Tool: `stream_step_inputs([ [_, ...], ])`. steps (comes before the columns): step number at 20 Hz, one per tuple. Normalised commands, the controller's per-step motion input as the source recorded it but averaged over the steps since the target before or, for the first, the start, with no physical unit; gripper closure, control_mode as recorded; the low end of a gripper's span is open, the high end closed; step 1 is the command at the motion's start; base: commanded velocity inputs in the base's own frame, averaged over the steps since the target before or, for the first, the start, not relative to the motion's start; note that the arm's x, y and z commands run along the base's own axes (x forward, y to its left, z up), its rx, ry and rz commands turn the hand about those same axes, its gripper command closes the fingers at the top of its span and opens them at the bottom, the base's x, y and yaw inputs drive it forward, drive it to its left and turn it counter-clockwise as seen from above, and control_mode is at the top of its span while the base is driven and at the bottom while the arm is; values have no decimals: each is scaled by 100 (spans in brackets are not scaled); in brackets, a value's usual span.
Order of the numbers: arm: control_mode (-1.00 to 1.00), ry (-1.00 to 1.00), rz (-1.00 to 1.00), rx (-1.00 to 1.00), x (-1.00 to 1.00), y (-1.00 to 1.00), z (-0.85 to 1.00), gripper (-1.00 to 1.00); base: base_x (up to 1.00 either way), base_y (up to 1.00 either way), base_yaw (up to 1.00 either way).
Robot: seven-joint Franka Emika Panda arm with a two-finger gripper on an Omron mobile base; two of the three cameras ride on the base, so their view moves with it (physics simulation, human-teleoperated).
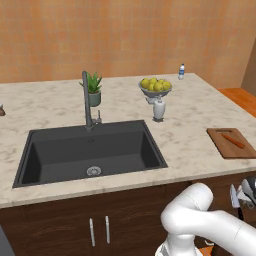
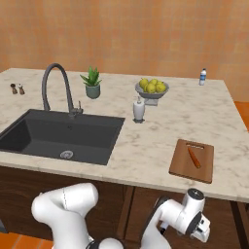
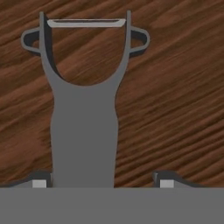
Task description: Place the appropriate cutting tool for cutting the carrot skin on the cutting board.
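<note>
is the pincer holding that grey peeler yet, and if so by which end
Not yet. The dark grey Y-shaped peeler lies on a dark wooden surface, its handle between the pincer fingertips, one tip beside the handle and the other apart from it.

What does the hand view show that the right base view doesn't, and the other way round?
Hand view: the grey peeler lying on dark wood grain, its handle between the end effector's parted finger tips. Right base view: the cutting board on the counter with the carrot on it, plus the sink and lemon bowl. Shared: nothing I can match with certainty.
</note>
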Motion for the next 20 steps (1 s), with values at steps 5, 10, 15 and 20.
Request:
stream_step_inputs([
  [5,-100,-2,0,-3,-19,16,-82,100,0,0,0],
  [10,-100,-6,0,-3,-29,1,-90,100,0,0,0],
  [15,-100,-6,0,-5,-88,1,-96,100,0,0,0],
  [20,-100,-8,0,-4,-85,0,-73,100,0,0,0],
])
